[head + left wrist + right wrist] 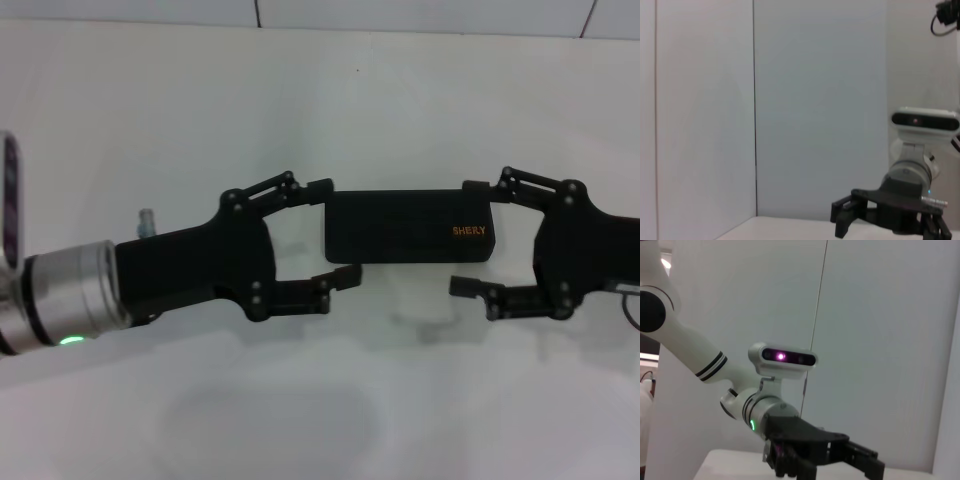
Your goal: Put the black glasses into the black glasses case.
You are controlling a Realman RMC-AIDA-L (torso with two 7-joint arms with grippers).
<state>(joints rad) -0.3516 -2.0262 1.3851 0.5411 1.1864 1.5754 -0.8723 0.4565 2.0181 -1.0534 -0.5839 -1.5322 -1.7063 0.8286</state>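
Note:
The black glasses case (405, 225) lies shut on the white table (300, 410) in the head view, with orange "SHERY" lettering near its right end. My left gripper (341, 230) is open and is held well above the table at the case's left end, touching nothing. At the right end my right gripper (462, 236) is open as well, both its fingers well above the height of the case. The black glasses are out of view in all views.
A white tiled wall (420, 12) runs along the back of the table. The left wrist view shows the right arm's wrist camera (925, 120) against a white wall. The right wrist view shows the left arm's wrist camera (782, 357).

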